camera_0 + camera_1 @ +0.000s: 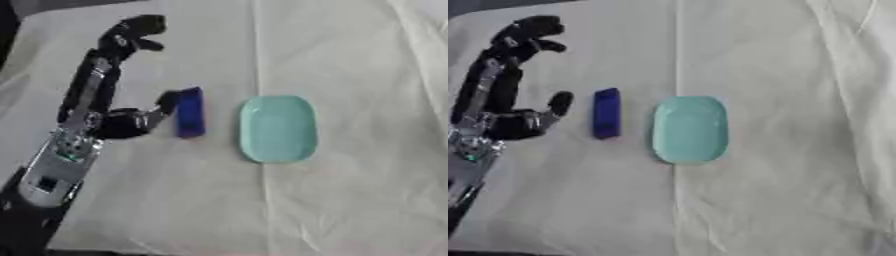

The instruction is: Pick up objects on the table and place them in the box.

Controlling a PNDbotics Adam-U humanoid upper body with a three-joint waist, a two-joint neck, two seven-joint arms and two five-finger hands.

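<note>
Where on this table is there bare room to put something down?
Bare cloth lies open right of the teal tray and along the near edge. It is crowded at left, where the left hand sits beside the blue block.

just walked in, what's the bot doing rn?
The robot's left hand is at the left of the cloth-covered table, fingers stretched out and curled at the tips, thumb reaching toward a small blue block. In the right eye view a gap shows between thumb and block, so nothing is held yet. The block lies flat beside a teal square tray, apart from it. The tray has nothing in it. The right hand is out of view.
</note>
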